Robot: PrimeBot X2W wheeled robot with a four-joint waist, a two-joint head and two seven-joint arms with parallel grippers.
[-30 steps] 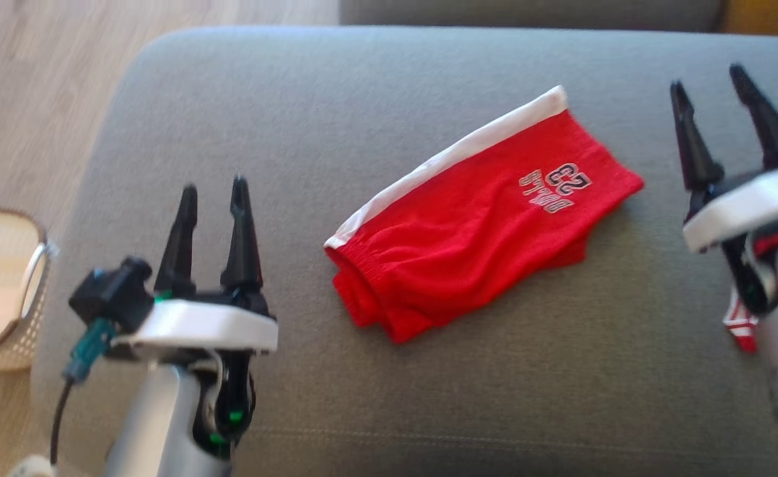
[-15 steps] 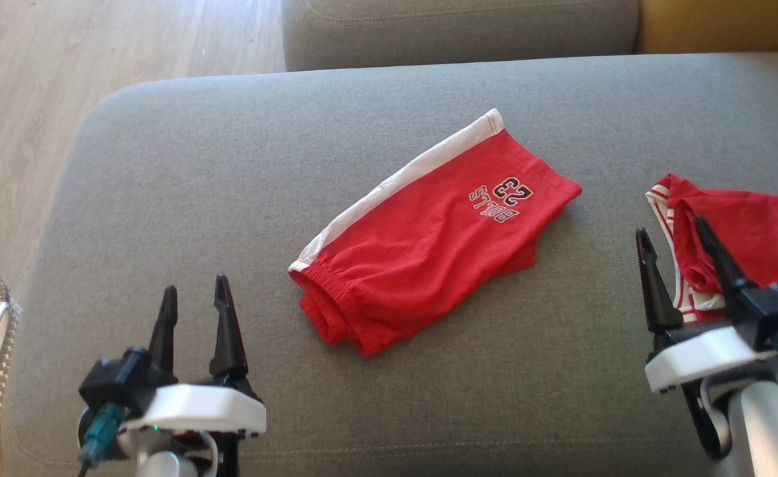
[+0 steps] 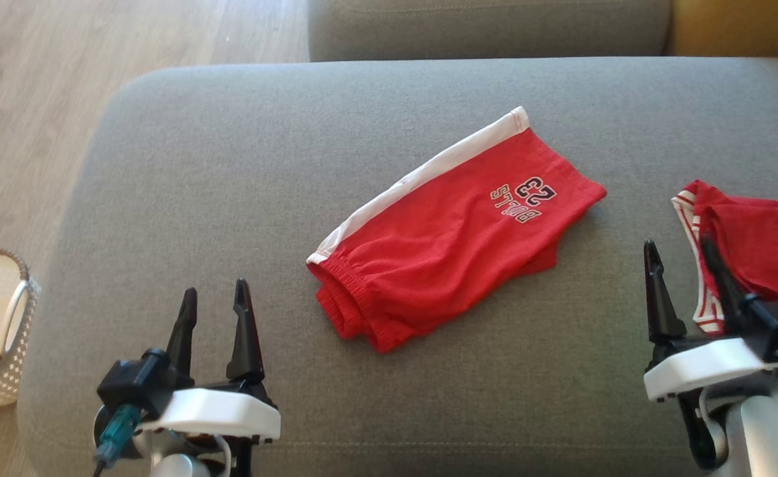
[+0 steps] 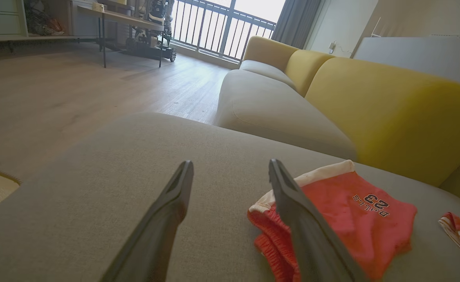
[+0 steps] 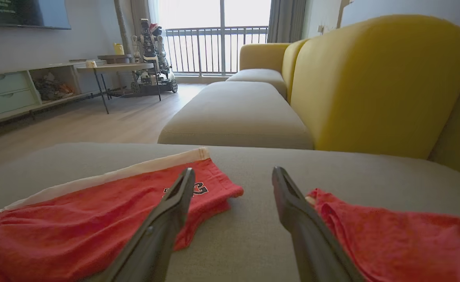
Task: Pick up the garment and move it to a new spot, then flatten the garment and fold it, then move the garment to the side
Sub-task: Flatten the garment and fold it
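The shorts [image 3: 455, 232] lie at the middle of the cushion [image 3: 230, 165] — a second garment [image 3: 759, 245] to their right, a basket [image 3: 11, 371] on the floor [image 3: 44, 99] to the left.

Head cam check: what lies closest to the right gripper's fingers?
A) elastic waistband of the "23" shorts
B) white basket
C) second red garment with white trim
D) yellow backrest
C: the second red garment lies right at the open right gripper, one finger overlapping its striped edge. The folded shorts sit mid-cushion, and the basket is on the floor at far left.
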